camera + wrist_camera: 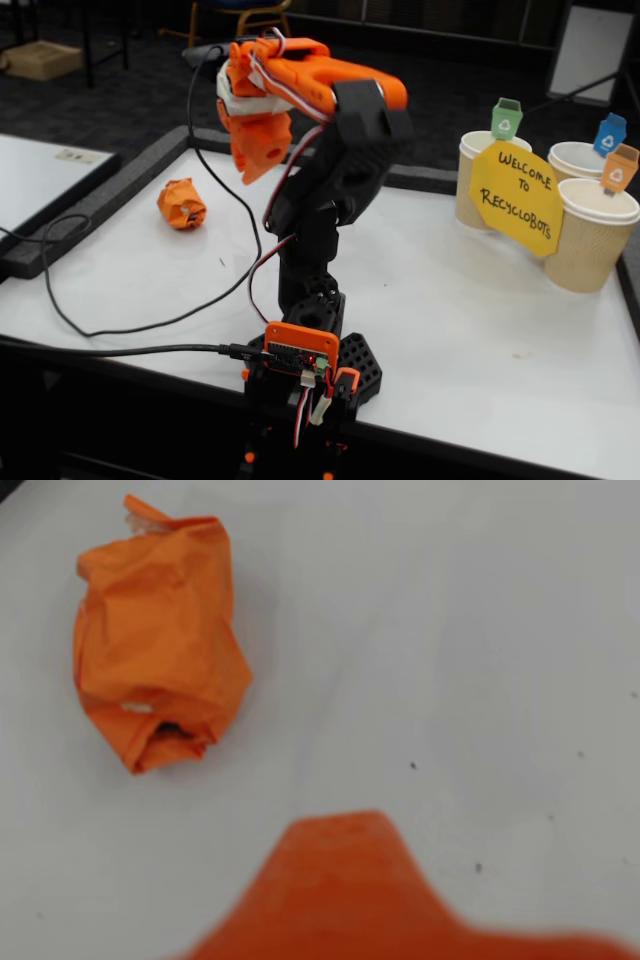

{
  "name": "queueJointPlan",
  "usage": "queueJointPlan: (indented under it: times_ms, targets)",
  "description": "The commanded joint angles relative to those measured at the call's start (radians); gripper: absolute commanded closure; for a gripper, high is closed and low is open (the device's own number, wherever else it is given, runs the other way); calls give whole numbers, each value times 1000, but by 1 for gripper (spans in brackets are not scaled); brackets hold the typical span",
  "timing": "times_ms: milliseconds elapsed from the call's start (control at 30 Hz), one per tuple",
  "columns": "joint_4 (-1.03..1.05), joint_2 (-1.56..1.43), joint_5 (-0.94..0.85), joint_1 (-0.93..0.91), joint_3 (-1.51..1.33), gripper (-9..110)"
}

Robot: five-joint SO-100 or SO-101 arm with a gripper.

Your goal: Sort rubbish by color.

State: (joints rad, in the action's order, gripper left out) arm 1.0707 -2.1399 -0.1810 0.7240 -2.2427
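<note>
Meanwhile, the crumpled orange paper wad [181,203] lies alone on the white tabletop [480,330] toward the left in the fixed view, while the orange plastic gripper [254,165] hangs above it, empty, whether spread or closed unclear.

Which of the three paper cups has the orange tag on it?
The cup nearest the camera in the fixed view, at the far right. Its tag is orange; the other two cups carry a green tag and a blue one.

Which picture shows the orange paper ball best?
The wrist view: the orange ball fills much of the frame's upper left, with its creases clear. In the fixed view it is only a small lump on the table, beyond the arm.
</note>
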Motion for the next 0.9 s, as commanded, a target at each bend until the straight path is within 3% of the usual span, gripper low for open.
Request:
queueJointPlan:
  times_ms: [0,300,700,867]
  targets:
    - [12,104,-23,57,230,101]
    - [31,298,-23,152,331,100]
    - [46,503,-23,179,462,73]
    - [43,597,-23,179,514,69]
